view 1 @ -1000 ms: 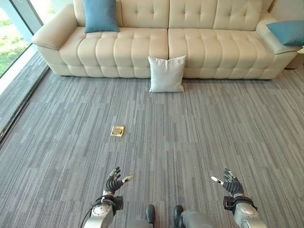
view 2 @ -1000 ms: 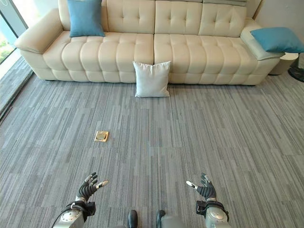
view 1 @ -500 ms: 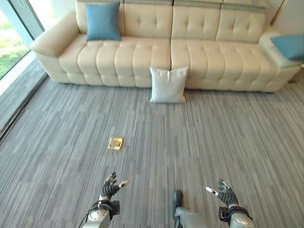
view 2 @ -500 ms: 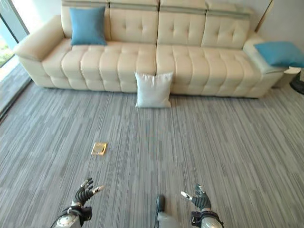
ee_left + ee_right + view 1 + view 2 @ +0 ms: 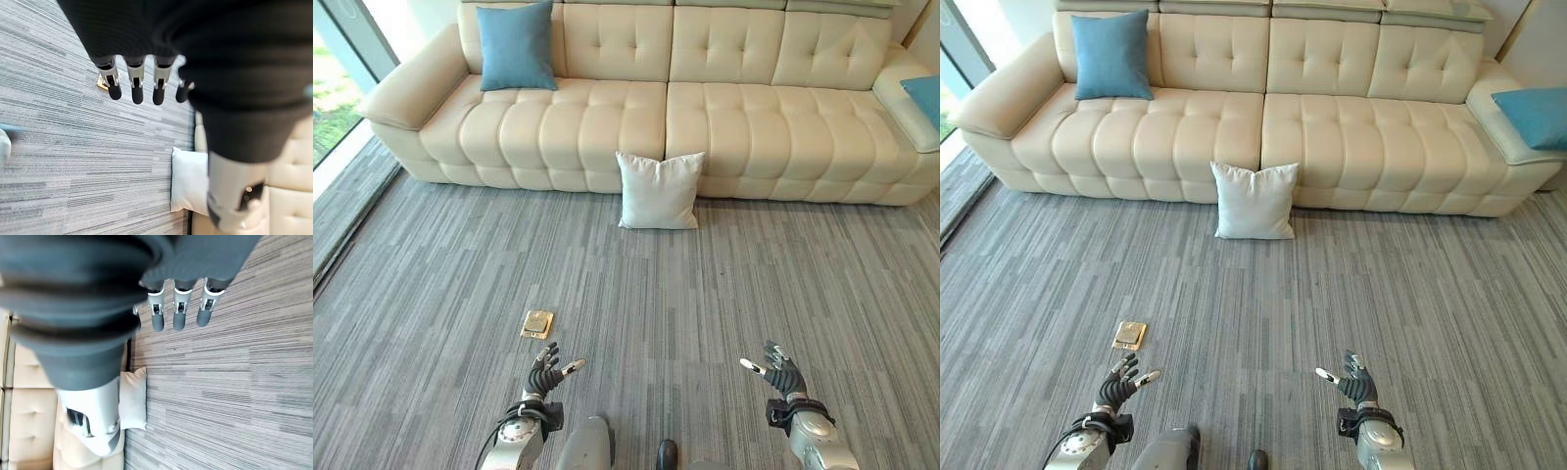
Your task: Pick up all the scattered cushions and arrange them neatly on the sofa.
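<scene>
Left hand (image 5: 544,372): fingers loosely spread and extended, thumb out to the side, grasping nothing. It hangs well above the carpet (image 5: 636,294). Its wrist view confirms straight fingers (image 5: 136,85) with floor beyond them.

Right hand (image 5: 782,372): likewise released, fingers relaxed, thumb pointing inward, nothing held. Its own wrist view shows the fingers (image 5: 178,308) straight over bare carpet.

Near the left hand, a small brass floor plate (image 5: 537,323) is set into the carpet; what it covers cannot be made out.

White cushion (image 5: 658,190): upright on the floor, leaning against the front of the sofa (image 5: 607,108) about where its two seat sections meet, well apart from both hands. Both wrist views also catch it from the side against the sofa base.

Blue cushion (image 5: 516,45): upright on the sofa's left seat, against the backrest beside the left armrest.

Second blue cushion (image 5: 1535,115): lying on the right armrest. In the left eye view it is cut off by the frame edge, a corner alone visible; the right eye view shows most of it, still clipped at the edge.

Surface: grey carpet in striped tiles, wall to wall. The sofa is cream, tufted leather. A glazed window wall (image 5: 342,59) runs along the left side of the room, with a darker floor strip beneath it.
</scene>
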`<state>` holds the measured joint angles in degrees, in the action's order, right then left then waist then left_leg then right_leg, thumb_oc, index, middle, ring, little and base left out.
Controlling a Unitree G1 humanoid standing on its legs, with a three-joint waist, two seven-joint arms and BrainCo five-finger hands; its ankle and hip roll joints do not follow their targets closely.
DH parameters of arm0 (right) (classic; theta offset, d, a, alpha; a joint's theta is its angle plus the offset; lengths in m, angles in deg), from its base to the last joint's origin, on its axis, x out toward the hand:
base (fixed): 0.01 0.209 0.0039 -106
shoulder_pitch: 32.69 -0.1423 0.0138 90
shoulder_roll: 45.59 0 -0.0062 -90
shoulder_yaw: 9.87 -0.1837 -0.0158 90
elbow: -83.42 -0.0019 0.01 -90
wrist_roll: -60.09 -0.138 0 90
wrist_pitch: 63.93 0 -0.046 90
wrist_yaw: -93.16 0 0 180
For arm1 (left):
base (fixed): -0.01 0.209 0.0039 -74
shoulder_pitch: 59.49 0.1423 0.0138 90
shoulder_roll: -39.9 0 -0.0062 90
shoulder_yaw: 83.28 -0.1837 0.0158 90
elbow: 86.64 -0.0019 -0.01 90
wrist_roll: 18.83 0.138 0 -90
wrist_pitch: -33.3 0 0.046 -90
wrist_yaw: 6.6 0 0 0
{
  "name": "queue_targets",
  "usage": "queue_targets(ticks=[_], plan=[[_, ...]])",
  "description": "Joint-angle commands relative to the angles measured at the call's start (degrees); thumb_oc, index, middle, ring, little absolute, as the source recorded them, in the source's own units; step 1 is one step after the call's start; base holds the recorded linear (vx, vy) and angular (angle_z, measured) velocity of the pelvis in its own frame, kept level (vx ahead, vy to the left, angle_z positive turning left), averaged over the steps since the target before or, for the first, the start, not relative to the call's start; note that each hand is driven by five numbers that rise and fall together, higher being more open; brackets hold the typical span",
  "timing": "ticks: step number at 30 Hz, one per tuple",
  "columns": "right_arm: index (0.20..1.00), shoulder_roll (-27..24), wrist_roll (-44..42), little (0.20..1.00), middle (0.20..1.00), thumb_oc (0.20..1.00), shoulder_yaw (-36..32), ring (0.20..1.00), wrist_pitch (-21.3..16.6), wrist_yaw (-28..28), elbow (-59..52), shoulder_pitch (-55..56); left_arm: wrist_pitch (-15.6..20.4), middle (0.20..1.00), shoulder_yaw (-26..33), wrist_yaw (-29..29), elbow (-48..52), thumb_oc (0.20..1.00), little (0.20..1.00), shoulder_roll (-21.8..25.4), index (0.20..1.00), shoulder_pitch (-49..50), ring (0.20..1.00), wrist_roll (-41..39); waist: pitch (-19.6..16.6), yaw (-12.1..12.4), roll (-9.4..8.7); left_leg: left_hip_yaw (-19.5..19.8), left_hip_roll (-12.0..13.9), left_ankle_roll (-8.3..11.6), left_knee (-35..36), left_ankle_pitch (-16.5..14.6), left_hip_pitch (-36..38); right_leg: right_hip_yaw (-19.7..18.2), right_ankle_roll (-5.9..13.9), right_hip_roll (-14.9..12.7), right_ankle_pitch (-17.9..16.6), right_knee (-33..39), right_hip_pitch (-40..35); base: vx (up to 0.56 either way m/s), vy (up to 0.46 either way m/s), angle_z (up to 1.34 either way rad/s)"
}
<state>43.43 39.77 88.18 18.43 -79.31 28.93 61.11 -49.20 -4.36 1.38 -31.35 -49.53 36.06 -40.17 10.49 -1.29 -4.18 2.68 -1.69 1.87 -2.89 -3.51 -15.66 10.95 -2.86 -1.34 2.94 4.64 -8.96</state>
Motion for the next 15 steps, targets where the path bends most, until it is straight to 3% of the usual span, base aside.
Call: queue_targets(ticks=[1,3,8,9,10,11,12,13,14,15], plan=[[1.000,-2.42,0.88,1.000,1.000,1.000,-1.06,1.000,-2.61,0.70,-3.45,1.41,1.34,1.000,0.15,0.10,2.30,1.000,1.000,1.26,1.000,0.66,1.000,2.03,-0.49,-0.30,1.52,0.39,-0.46,0.56,7.89,8.83,6.34,-1.81,5.20,1.63,1.45,-0.36,1.63,0.29,0.056,0.00],[1.000,-2.44,1.34,1.000,1.000,1.000,-0.84,1.000,-2.23,0.64,-3.08,0.95,1.13,1.000,0.32,0.03,1.86,1.000,1.000,1.37,1.000,0.57,1.000,2.33,-0.91,-0.17,1.67,0.12,-0.88,1.24,7.89,9.39,5.07,-2.87,5.43,2.03,2.00,-0.20,0.13,0.37,0.099,-0.05],[1.000,-1.93,2.84,1.000,1.000,1.000,-0.21,1.000,-1.69,-0.08,-2.89,1.05,1.27,1.000,1.01,-0.08,1.45,1.000,1.000,1.66,1.000,1.64,1.000,2.10,-2.54,0.57,0.83,0.05,-1.30,-0.79,7.89,9.97,8.27,-5.33,6.53,0.74,4.15,-1.89,-2.19,0.40,0.139,-0.29],[1.000,-1.44,2.89,1.000,1.000,1.000,-0.03,1.000,-1.47,-0.42,-2.65,0.92,1.17,1.000,0.87,-0.20,1.08,1.000,1.000,1.83,1.000,1.72,1.000,2.29,-3.04,0.56,0.25,-0.44,-1.49,-1.47,7.88,9.42,9.06,-5.68,7.23,0.06,4.31,-3.60,-2.17,0.41,0.157,-0.34],[1.000,-0.97,2.70,1.000,1.000,1.000,0.11,1.000,-1.45,-1.08,-2.48,1.03,1.13,1.000,0.64,-0.41,1.21,1.000,1.000,2.38,1.000,2.05,1.000,2.81,-3.42,0.87,-0.34,-1.33,-1.87,-2.80,6.99,7.75,10.13,-6.40,8.40,-0.92,3.28,-9.69,-0.34,0.41,0.156,-0.41],[1.000,-0.97,2.70,1.000,1.000,1.000,0.11,1.000,-1.45,-1.08,-2.48,1.03,1.13,1.000,0.64,-0.41,1.21,1.000,1.000,2.38,1.000,2.05,1.000,2.81,-3.43,0.88,-0.34,-1.34,-1.87,-2.80,6.99,7.75,10.12,-6.41,8.40,-0.92,3.29,-9.70,-0.32,0.36,0.162,-0.42],[1.000,-0.71,3.12,1.000,1.000,1.000,0.40,1.000,-1.34,-1.34,-2.23,0.93,1.03,1.000,0.58,-0.42,1.53,1.000,1.000,2.66,1.000,2.07,1.000,2.90,-3.42,0.80,-0.57,-1.73,-2.25,-3.68,6.65,6.53,11.00,-6.33,9.64,-1.66,1.09,-15.05,1.50,0.28,0.180,-0.36],[1.000,-0.46,3.61,1.000,1.000,1.000,0.56,1.000,-1.19,-1.32,-1.98,0.36,0.90,1.000,0.51,-0.36,1.41,1.000,1.000,2.95,1.000,1.72,1.000,2.98,-2.68,0.95,-0.48,-2.95,-2.68,-5.12,6.47,5.01,13.01,-6.40,11.40,-3.23,-4.36,-26.43,7.12,0.37,0.235,-0.44],[1.000,-0.31,3.84,1.000,1.000,1.000,0.64,1.000,-1.09,-1.19,-2.01,0.01,0.80,1.000,0.40,-0.22,1.61,1.000,1.000,3.12,1.000,1.51,1.000,3.09,-2.03,0.74,-0.40,-3.36,-3.02,-5.88,6.55,4.41,14.41,-5.99,12.38,-4.19,-8.44,-31.87,9.09,0.24,0.173,-0.43],[1.000,-0.30,3.84,1.000,1.000,1.000,0.64,1.000,-1.09,-1.19,-2.01,0.00,0.80,1.000,0.40,-0.22,1.60,1.000,1.000,3.12,1.000,1.50,1.000,3.09,-2.00,0.81,-0.45,-3.44,-3.08,-5.91,6.55,4.40,14.42,-6.10,12.41,-4.25,-8.37,-32.04,9.18,0.29,0.151,-0.27]])
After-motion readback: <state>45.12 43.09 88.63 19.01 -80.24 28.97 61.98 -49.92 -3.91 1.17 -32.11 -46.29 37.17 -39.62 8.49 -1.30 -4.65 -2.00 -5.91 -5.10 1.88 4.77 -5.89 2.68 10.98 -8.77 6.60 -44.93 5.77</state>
